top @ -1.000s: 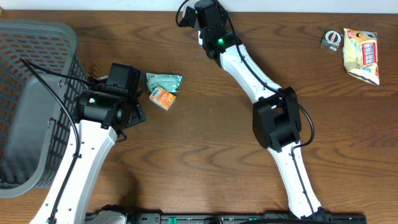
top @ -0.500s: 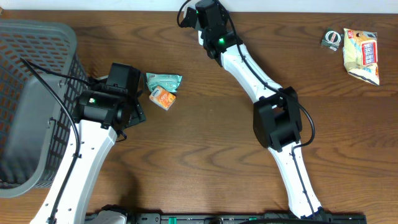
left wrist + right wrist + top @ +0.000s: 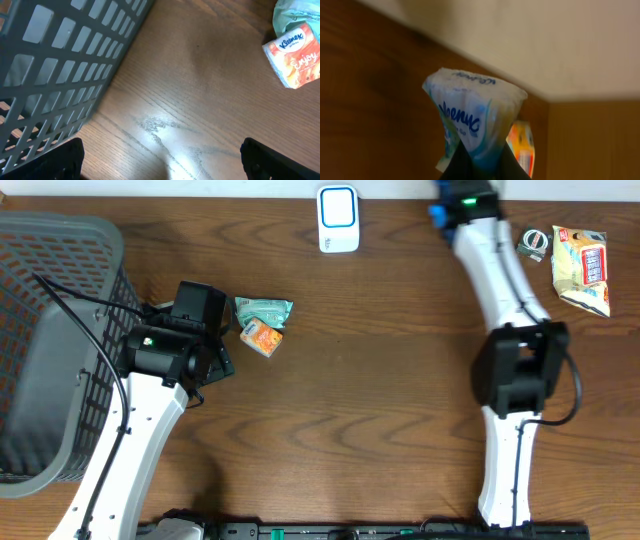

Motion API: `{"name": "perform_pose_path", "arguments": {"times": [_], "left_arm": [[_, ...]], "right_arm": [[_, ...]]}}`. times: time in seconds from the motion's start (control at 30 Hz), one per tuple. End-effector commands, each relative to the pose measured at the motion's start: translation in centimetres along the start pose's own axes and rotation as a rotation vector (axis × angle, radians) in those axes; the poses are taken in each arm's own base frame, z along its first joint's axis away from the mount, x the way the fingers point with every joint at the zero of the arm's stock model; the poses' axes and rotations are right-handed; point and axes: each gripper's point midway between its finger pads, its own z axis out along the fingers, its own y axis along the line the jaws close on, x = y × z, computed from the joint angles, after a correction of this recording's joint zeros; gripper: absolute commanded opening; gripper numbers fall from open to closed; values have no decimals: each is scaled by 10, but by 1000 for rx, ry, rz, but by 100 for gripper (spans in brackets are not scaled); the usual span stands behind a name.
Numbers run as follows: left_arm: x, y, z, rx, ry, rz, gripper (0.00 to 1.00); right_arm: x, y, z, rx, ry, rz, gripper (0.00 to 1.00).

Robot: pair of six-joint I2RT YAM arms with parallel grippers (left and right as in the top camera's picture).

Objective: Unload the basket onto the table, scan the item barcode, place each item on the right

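The tissue pack [image 3: 475,115] may slip out – the right gripper [image 3: 480,167] pinches only one thin edge. Its barcode may also face away from the scanner [image 3: 338,218], so nothing reads. That gripper is clamped tight on the pack, right of the scanner. The left gripper [image 3: 170,165] is spread wide and holds nothing, far left of it

A dark brown wooden table [image 3: 340,420] fills the scene from edge to edge, its grain running in long streaks and swirls across the top. Beyond its far edge stands a plain cream wall [image 3: 560,35], smooth and bare, blurred in the right wrist view. The lighting is even, and a pale glossy reflection [image 3: 160,135] lies on the varnished wood at the left side.
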Motion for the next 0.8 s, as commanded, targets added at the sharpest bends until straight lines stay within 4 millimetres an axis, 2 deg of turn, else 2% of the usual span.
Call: {"name": "perform_pose_path", "arguments": {"times": [0.0,0.07,0.23,0.3,0.33,0.37,0.4,0.43,0.47,0.57,0.77], "left_arm": [[-2,4,-2,-10,-11,-13,98],[-2,4,-2,-10,-11,-13,98],[-2,4,-2,-10,-11,-13,98],[-2,4,-2,-10,-11,-13,98],[-2,4,-2,-10,-11,-13,98],[-2,4,-2,-10,-11,-12,98],[-2,4,-2,-10,-11,-13,98],[-2,4,-2,-10,-11,-13,98],[-2,4,-2,-10,-11,-13,98],[-2,4,-2,-10,-11,-13,98],[-2,4,-2,-10,-11,-13,98]], "right_arm": [[47,-11,20,-130,107,253,1],[74,-22,31,-161,172,328,1],[127,-48,50,-152,296,458,1],[141,-49,55,-178,322,475,6],[147,-51,56,-185,333,482,12],[151,-51,58,-190,342,490,38],[156,-52,59,-190,354,504,80],[161,-52,61,-187,367,520,97],[165,-52,62,-185,376,534,99],[174,-44,67,-201,397,555,99],[165,-11,67,-347,372,567,99]]}}
